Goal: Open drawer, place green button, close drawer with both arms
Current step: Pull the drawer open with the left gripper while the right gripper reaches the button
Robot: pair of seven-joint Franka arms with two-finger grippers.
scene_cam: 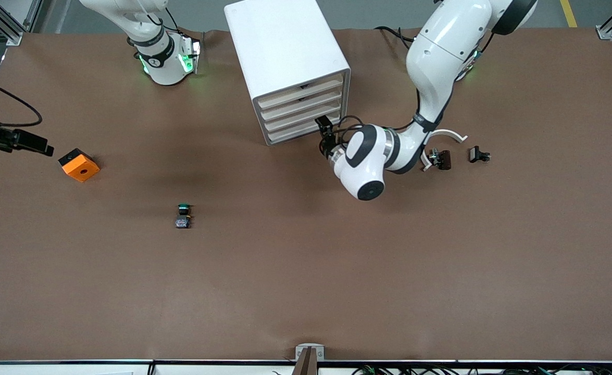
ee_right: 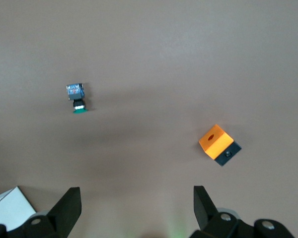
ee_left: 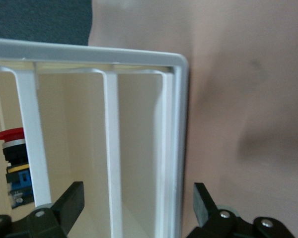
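Left hand (ee_left: 138,206): open, at the cabinet's front by the lowest drawer, at the corner toward the left arm's end; its fingers (ee_left: 204,204) straddle the cabinet's outer edge, one in front of the drawer fronts, one outside over the tabletop.
Left arm (scene_cam: 431,78): comes from its base at the top of the front view, bends down low over the tabletop, wrist turned toward the cabinet.
Drawer (scene_cam: 306,134): lowest of four, shut, flush with the others.
Cabinet (scene_cam: 285,57): white box, on the tabletop between the two bases, front facing the camera at a slant.
Red-capped button (ee_left: 12,158): seen through the cabinet's front in the left wrist view, in a compartment; which one I cannot tell.
Right hand (ee_right: 138,206): open, empty, up over the tabletop at the right arm's end; the arm is moving.
Button (scene_cam: 183,215): green cap, lying on the bare tabletop, nearer the camera than the cabinet, toward the right arm's end, well apart from both hands.
Orange cube (scene_cam: 78,164): on the tabletop, nearer the right arm's end than the button.
Brown clip (scene_cam: 440,159): with a white curved strip, just beside the left arm's forearm.
Small dark part (scene_cam: 478,154): near the clip, toward the left arm's end.
Tabletop (scene_cam: 306,291): brown.
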